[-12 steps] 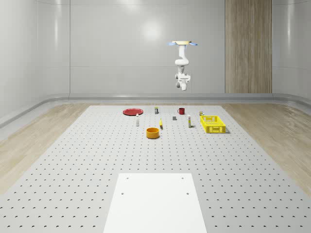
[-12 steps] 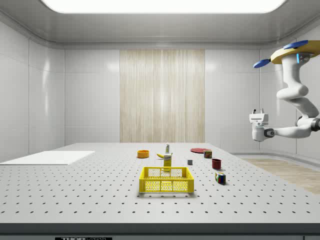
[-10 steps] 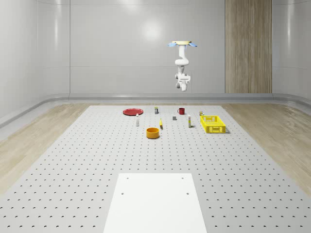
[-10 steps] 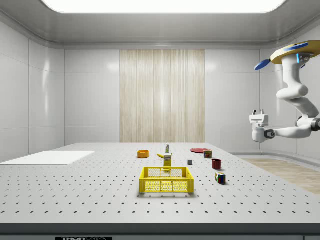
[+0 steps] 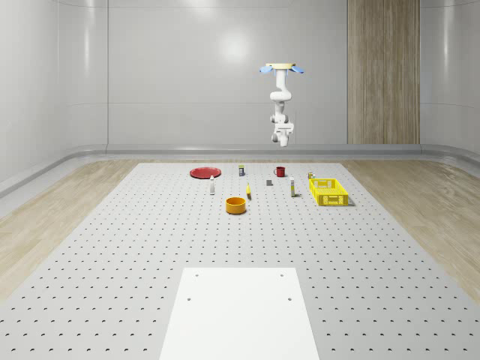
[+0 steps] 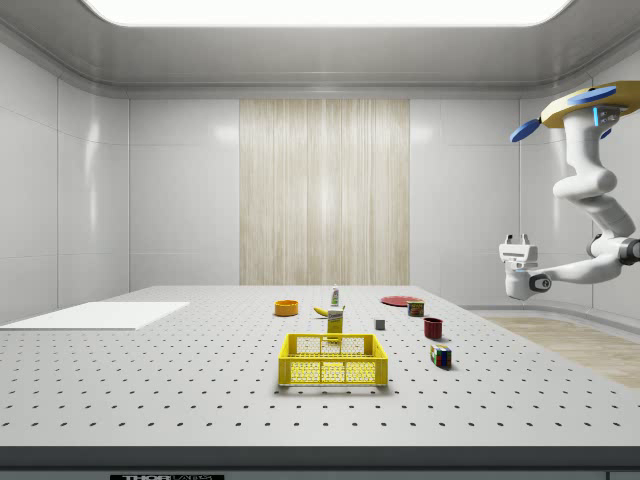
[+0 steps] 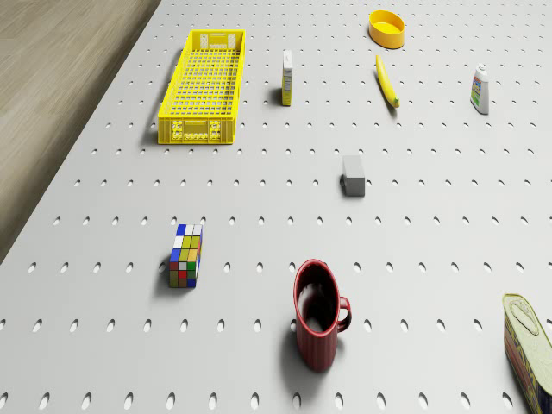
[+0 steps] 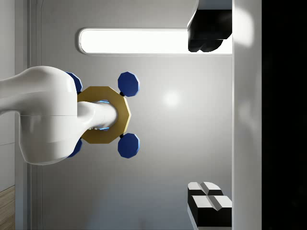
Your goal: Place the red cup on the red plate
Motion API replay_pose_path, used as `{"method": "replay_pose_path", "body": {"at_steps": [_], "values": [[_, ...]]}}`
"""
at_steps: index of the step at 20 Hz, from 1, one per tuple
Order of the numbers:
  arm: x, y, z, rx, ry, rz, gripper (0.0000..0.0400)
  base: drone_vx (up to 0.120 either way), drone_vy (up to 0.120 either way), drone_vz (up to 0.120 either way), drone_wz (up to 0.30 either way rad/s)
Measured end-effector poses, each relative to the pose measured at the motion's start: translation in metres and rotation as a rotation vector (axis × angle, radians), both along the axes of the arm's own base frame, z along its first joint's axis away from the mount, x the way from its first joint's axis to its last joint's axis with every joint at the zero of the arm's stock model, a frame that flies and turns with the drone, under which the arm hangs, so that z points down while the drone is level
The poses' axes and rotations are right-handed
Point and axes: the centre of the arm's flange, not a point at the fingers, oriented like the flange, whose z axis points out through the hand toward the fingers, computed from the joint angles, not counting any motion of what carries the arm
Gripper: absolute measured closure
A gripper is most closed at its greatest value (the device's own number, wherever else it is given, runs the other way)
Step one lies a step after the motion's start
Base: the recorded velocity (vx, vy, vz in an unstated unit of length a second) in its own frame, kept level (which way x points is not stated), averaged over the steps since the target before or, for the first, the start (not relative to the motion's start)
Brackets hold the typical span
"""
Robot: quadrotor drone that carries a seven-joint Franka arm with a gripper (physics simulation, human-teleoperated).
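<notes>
The red cup stands upright on the perforated table, also seen as a cup and, from the drone, as a cup with its handle to one side. Further along the table's far edge, toward the whole-scene view's left, lies the flat red plate, which appears as a plate in the side view too. The drone hovers high above the far edge, near the cup. My gripper hangs well above the cup with its fingers pointing upward. In the wrist view the gripper is open, with nothing between its fingers.
A yellow basket, a Rubik's cube, a grey block, a banana, an orange bowl, a small box, a bottle and a tin can stand around the cup.
The gripper has sunk a little and shifted slightly toward the side view's right. The drone hovers at nearly the same spot. The cup and plate have not moved.
</notes>
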Motion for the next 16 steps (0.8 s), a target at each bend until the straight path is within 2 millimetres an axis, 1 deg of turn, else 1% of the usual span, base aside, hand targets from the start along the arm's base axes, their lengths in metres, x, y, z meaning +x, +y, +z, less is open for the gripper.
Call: {"method": "replay_pose_path", "body": {"at_steps": [5, 13, 14, 16], "values": [[0.001, 0.0, 0.012, 0.0, -0.004, 0.0, 0.0, 0.0, 0.0, 0.0, 0.0], [0.001, 0.0, 0.018, 0.0, -0.01, 0.0, 0.0, 0.0, 0.0, 0.0, 0.0], [0.001, 0.0, 0.018, 0.0, -0.011, 0.0, 0.0, 0.0, -0.04, 0.0, 0.0], [0.001, 0.0, 0.018, 0.0, -0.012, 0.0, 0.0, 0.0, -0.12, 0.0, 0.0]]}}
